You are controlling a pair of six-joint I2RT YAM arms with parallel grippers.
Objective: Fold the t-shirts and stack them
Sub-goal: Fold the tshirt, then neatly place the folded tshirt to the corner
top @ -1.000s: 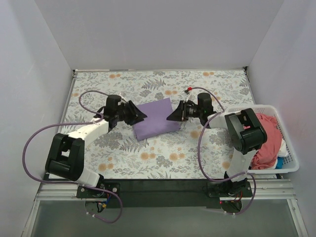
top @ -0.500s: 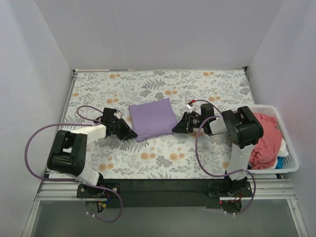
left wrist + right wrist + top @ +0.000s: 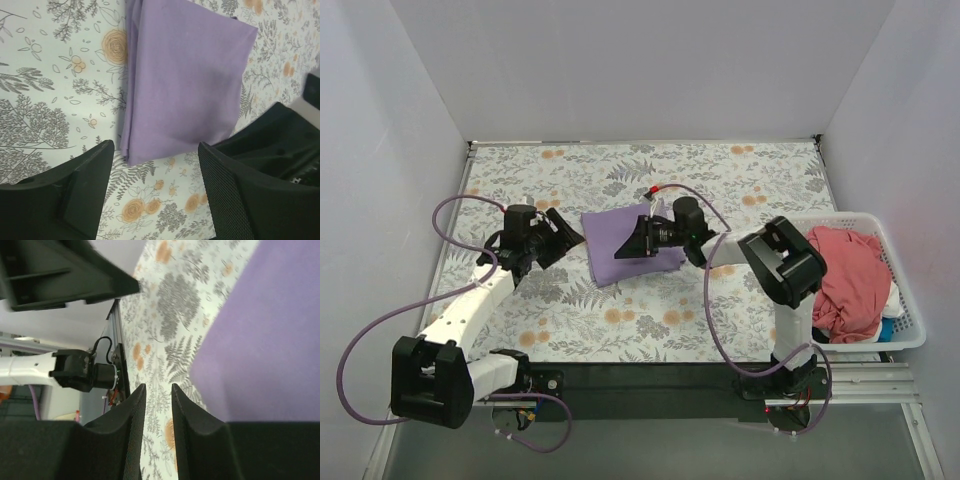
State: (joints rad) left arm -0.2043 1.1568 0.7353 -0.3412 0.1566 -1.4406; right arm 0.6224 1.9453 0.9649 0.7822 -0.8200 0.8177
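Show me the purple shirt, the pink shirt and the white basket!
purple shirt (image 3: pixel 185 75), left wrist view, middle of the folded cloth.
pink shirt (image 3: pixel 850 275), top external view, middle of the crumpled heap.
white basket (image 3: pixel 835 217), top external view, its far rim.

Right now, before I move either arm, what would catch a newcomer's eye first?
The folded lavender t-shirt lies in the middle of the floral tabletop, with the right gripper over it and the open left gripper just off its left edge. Next, the coral-pink t-shirt sits heaped, unfolded, in the white basket at the table's right edge.
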